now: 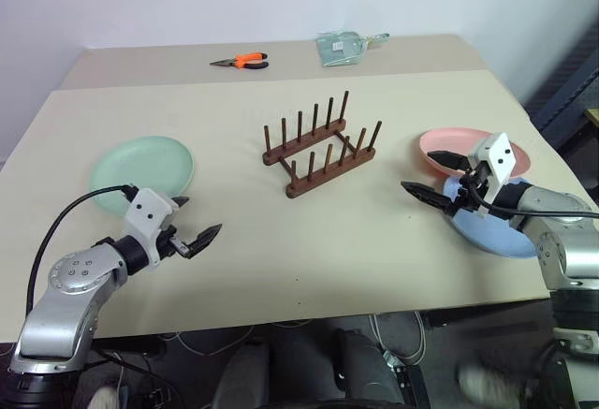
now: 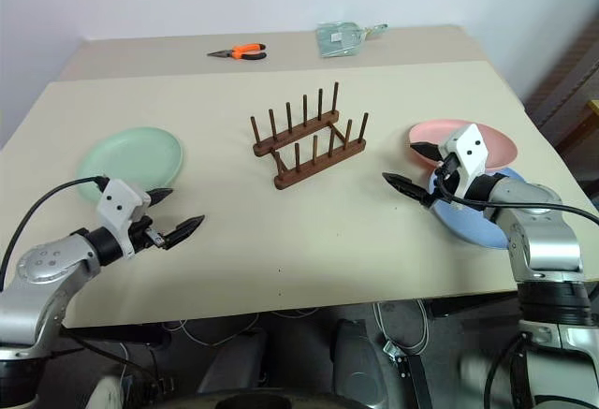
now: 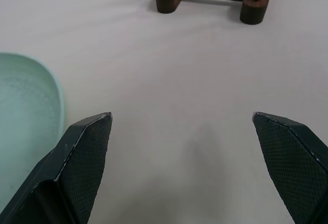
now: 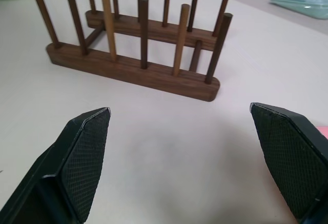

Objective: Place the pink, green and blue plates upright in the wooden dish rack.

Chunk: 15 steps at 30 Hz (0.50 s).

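While both grippers hang over the table [image 1: 281, 241], nothing is held in them. The table top is flat, smooth and pale tan.

The wooden dish rack [image 1: 323, 152] stands in the middle of it. It is dark brown wood, with two long base rails side by side and a row of thin round pegs standing straight up on each rail. No plate is in it.

The green plate [image 1: 142, 170] is round, shallow and dull, not shiny. It lies flat on the robot's left side. The left gripper [image 1: 198, 229] is just beside it, toward the near edge of the table, with its two black pointed fingers spread wide and empty. The finger pads [image 3: 87, 152] have a fine bumpy grid on them.

The pink plate [image 1: 459, 142] and the blue plate [image 1: 487, 231] lie flat on the robot's right side, well apart from the green one. They overlap, the pink farther away and the blue nearer. The right gripper [image 1: 432, 178] hangs over them, pointing toward the rack, fingers wide apart and empty.

Far back lie orange-handled pliers [image 1: 241, 61] and a clear plastic bag [image 1: 344, 47].
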Tool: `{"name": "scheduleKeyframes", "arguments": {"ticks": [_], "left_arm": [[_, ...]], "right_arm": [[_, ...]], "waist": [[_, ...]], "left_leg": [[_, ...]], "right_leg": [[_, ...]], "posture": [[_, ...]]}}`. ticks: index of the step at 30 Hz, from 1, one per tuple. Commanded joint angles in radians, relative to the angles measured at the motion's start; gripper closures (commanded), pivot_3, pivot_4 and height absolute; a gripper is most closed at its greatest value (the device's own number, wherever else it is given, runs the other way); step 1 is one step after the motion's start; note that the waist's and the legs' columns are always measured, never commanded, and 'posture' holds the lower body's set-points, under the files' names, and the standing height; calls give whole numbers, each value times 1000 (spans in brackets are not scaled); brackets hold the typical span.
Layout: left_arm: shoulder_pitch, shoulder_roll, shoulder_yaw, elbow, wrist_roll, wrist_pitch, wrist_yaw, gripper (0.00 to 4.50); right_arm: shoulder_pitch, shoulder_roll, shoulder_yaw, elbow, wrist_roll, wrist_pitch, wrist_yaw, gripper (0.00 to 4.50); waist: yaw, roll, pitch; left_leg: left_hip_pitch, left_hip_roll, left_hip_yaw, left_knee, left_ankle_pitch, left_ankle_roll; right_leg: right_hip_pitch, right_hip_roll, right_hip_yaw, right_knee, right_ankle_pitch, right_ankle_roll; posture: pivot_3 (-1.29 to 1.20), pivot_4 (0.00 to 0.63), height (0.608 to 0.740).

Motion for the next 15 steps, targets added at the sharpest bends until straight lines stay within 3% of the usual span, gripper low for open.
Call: {"name": "scheduleKeyframes", "arguments": {"ticks": [1, 11, 15], "left_arm": [[-30, -10, -14, 4, 14, -31, 6, 0], [-49, -52, -67, -4, 15, -25, 2, 0], [-142, -78, -172, 61, 45, -28, -33, 0]], "right_arm": [[-38, 10, -9, -17, -11, -37, -17, 31], [-14, 19, 23, -104, 17, 33, -1, 31], [73, 3, 88, -260, 34, 124, 25, 31]], "waist": [[-1, 0, 0], [0, 0, 0], [6, 0, 0]], "left_leg": [[0, 0, 0, 0, 0, 0], [0, 0, 0, 0, 0, 0], [0, 0, -1, 0, 0, 0]], "right_leg": [[0, 0, 0, 0, 0, 0], [0, 0, 0, 0, 0, 0], [0, 0, 0, 0, 0, 0]], "posture": [[0, 150, 740], [0, 150, 740], [0, 150, 740]]}}
